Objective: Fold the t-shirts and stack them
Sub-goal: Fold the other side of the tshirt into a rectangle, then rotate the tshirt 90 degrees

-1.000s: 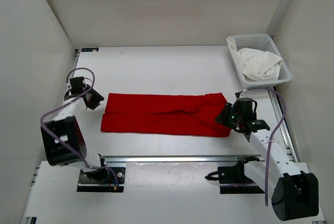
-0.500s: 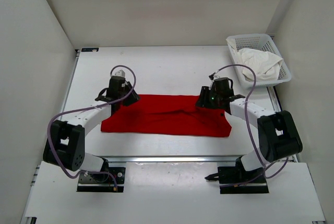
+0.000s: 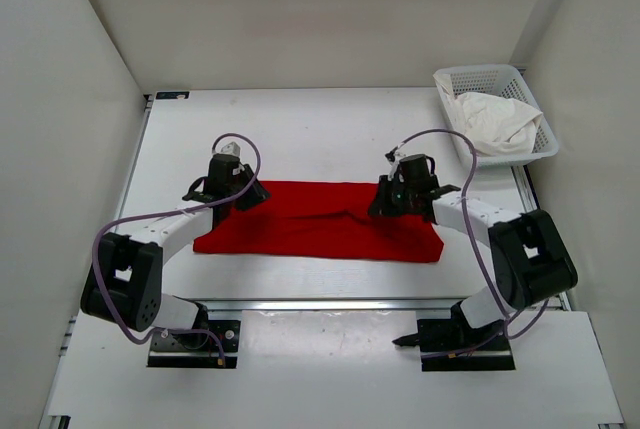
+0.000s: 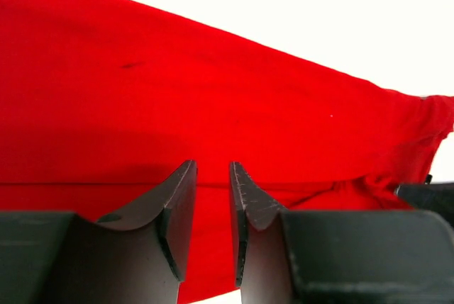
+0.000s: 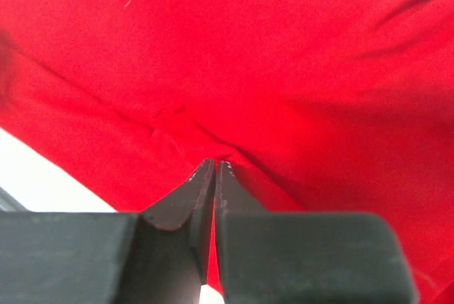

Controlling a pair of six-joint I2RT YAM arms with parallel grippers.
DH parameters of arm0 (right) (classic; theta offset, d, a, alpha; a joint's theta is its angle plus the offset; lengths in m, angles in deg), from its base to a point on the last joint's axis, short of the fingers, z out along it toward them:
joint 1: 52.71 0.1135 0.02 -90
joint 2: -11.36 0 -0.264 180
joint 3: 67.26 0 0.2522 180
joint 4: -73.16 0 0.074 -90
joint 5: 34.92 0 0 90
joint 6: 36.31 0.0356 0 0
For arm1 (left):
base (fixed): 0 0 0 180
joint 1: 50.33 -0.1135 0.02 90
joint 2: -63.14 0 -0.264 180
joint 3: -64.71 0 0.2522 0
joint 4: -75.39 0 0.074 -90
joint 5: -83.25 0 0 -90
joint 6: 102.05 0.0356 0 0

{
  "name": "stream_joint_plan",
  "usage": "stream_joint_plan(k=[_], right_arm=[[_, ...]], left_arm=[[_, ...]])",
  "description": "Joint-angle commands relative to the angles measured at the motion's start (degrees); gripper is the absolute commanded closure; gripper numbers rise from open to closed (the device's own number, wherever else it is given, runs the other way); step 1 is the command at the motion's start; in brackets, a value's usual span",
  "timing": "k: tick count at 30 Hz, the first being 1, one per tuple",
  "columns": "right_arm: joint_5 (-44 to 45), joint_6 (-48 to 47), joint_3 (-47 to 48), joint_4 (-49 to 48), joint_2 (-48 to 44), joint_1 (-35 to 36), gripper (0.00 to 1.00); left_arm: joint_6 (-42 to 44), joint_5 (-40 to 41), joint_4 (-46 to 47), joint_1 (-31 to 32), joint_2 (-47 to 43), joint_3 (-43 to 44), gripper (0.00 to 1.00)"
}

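Note:
The red t-shirt [image 3: 320, 224] lies on the table as a long folded strip. My left gripper [image 3: 245, 194] is at its far left edge. In the left wrist view the gripper [image 4: 211, 166] is open with a narrow gap over the red t-shirt [image 4: 213, 91]. My right gripper [image 3: 385, 201] is at the far right part of the strip. In the right wrist view it [image 5: 215, 162] is shut, and the red t-shirt [image 5: 284, 70] puckers into its tips. A white t-shirt [image 3: 495, 121] lies crumpled in the basket.
The white mesh basket [image 3: 478, 74] stands at the far right corner of the table. White walls close in the left, back and right sides. A metal rail [image 3: 330, 303] runs along the near edge, in front of the arm bases.
Both arms swung in from the shirt's outer ends to its far edge. The right gripper closed on the cloth and shifted slightly left. The left gripper narrowed.

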Motion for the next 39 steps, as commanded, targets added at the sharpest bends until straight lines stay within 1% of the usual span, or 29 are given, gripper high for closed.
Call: stream_joint_plan(k=[1, 4, 8, 12, 15, 17, 19, 22, 23, 24, 25, 26, 27, 28, 29, 32, 35, 37, 39], right_arm=[[2.12, 0.68, -0.90, 1.12, -5.10, 2.55, 1.00], [3.87, 2.08, -0.55, 4.38, -5.98, 3.96, 1.00], [6.51, 4.28, -0.02, 8.24, -6.87, 7.65, 1.00], [6.61, 8.32, -0.81, 7.90, -6.51, 11.96, 0.99], [5.99, 10.52, -2.39, 5.80, -6.68, 12.93, 0.89], [4.59, 11.49, -3.44, 4.74, -6.60, 13.71, 0.77], [2.66, 11.14, -2.84, 5.00, -7.65, 13.02, 0.76], [4.83, 9.65, -2.22, 6.49, -10.80, 10.74, 0.75], [4.24, 9.30, -2.65, 5.45, -12.12, 8.64, 0.76], [4.14, 9.38, -2.83, 3.79, -12.74, 6.01, 0.80], [4.32, 8.95, -3.88, 2.90, -12.23, 5.12, 0.85], [4.67, 9.03, -3.89, 1.85, -11.35, 2.76, 0.94], [4.84, 8.60, -3.37, 1.49, -9.52, 0.21, 0.97], [5.37, 8.42, -3.19, 1.05, -8.37, -0.60, 0.98], [7.11, 8.59, -3.18, 0.00, -6.96, -2.52, 1.00], [8.00, 8.50, -2.48, -1.24, -2.57, -6.65, 1.00], [10.11, 8.59, -0.64, -0.98, 1.99, -8.60, 1.00], [10.73, 8.59, 1.99, -0.02, 6.47, -9.22, 1.00], [9.86, 7.80, 8.12, 3.05, 10.86, -9.66, 1.00]], left_arm=[[-0.81, -1.18, 2.14, 0.12, -2.29, 0.20, 0.63], [-1.25, -2.14, 2.23, 0.39, -2.29, 0.55, 0.64], [-2.04, -2.41, 2.58, 0.47, -2.82, 0.91, 0.63], [-2.65, -3.03, 2.49, 0.30, -2.47, 1.61, 0.64], [-2.66, -3.11, 2.40, 0.74, -2.12, 3.37, 0.63], [-2.74, -3.20, 2.23, 0.57, -1.94, 4.16, 0.63], [-3.18, -3.81, 2.05, 0.21, -1.77, 4.51, 0.63], [-3.01, -2.59, 2.57, 0.56, -1.24, 4.86, 0.62], [-2.92, -2.50, 3.19, 1.35, 0.07, 5.04, 0.62], [-3.61, -2.32, 3.54, 1.88, 0.78, 5.21, 0.63], [-3.53, -2.23, 3.63, 2.06, 2.44, 5.48, 0.62], [-4.06, -2.15, 4.15, 2.15, 4.37, 5.48, 0.62], [-4.32, -2.75, 4.59, 1.62, 6.39, 5.74, 0.63], [-4.76, -4.07, 4.42, 1.53, 7.11, 5.65, 0.64], [-6.16, -5.21, 6.86, 0.49, 8.16, 4.61, 0.64], [-8.27, -8.37, 10.29, -3.64, 9.66, -0.04, 0.65], [-10.12, -10.57, 13.20, -8.20, 8.96, -4.87, 0.64], [-11.43, -11.72, 14.43, -11.64, 8.70, -8.30, 0.64], [-13.02, -13.39, 16.10, -15.33, 7.12, -11.03, 0.64]])
